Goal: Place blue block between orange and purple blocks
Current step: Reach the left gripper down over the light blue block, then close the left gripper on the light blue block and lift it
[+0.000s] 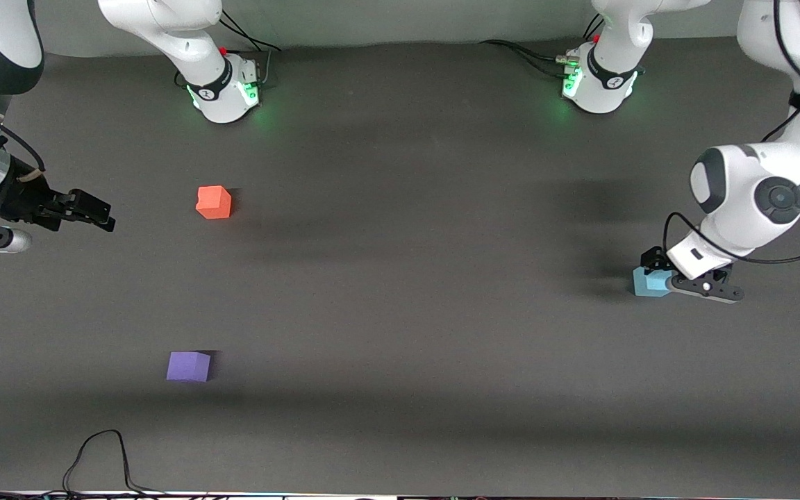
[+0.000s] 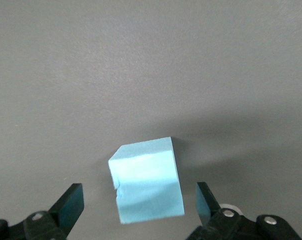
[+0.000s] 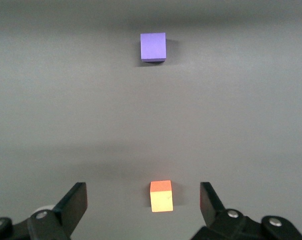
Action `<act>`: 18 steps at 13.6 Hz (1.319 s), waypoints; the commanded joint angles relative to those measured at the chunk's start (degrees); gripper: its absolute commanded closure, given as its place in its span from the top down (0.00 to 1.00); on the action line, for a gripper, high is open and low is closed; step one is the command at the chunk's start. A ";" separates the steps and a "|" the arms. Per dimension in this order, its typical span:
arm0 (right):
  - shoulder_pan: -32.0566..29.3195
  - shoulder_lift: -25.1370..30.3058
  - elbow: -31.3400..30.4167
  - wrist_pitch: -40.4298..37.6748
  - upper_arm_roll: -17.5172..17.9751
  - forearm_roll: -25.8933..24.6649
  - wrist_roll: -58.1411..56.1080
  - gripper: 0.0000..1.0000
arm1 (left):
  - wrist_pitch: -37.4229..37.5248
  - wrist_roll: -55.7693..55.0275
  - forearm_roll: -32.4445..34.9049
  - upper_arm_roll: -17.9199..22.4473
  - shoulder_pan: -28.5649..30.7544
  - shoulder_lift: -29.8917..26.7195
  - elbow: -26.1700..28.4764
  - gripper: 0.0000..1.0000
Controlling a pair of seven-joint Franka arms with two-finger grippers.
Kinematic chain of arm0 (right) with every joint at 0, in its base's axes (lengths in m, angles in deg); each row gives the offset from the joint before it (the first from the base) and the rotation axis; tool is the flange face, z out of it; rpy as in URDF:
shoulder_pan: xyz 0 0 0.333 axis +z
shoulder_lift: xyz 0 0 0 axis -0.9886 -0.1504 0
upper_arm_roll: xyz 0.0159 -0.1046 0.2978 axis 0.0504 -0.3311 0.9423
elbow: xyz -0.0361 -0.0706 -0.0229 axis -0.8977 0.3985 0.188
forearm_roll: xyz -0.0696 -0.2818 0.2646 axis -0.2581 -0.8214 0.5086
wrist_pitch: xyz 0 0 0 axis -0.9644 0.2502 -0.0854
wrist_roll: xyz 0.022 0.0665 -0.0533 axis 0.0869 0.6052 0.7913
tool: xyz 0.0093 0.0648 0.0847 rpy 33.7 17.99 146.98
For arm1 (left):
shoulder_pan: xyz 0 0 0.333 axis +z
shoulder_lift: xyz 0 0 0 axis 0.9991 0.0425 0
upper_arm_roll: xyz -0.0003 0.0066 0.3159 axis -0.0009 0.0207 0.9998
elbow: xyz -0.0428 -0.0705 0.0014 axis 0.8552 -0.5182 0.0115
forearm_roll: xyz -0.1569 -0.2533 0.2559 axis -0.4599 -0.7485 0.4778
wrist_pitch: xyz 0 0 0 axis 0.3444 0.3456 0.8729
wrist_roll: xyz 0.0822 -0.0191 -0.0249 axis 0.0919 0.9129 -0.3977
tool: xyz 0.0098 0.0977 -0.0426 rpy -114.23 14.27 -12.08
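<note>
One blue block (image 2: 147, 181) below open left hand (image 2: 140, 205) fingers, two others apart

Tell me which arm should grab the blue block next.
Left. The left gripper is open and still above the blue block at its end of the table. The right gripper waits open near the orange block, with the purple block nearer the camera.

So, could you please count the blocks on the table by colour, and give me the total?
Blue block: 1, below the open fingers of the left gripper
Orange block: 1
Purple block: 1
Total: 3 blocks
</note>
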 commanded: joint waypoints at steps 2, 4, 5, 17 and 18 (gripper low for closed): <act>0.20 -0.36 0.89 -0.93 -0.02 -0.88 -0.30 1.00 | -3.73 0.76 0.02 0.02 0.04 2.24 1.05 1.00; 0.20 -0.36 0.89 -0.93 -0.02 -0.88 -0.30 1.00 | -5.14 0.67 0.02 0.02 0.21 3.65 0.87 1.00; 0.20 -0.36 0.89 -0.93 0.06 -0.88 -0.30 1.00 | -5.14 0.41 0.02 0.02 0.21 3.91 0.61 0.91; 0.20 -0.36 0.89 -0.93 0.07 -0.79 -0.21 1.00 | 25.57 -7.98 -0.33 -1.03 -1.01 -3.72 -14.48 0.46; 0.20 -0.36 0.89 -0.93 0.07 -0.79 -0.21 1.00 | 29.19 -12.03 -0.33 -2.43 -2.50 -4.69 -16.51 0.46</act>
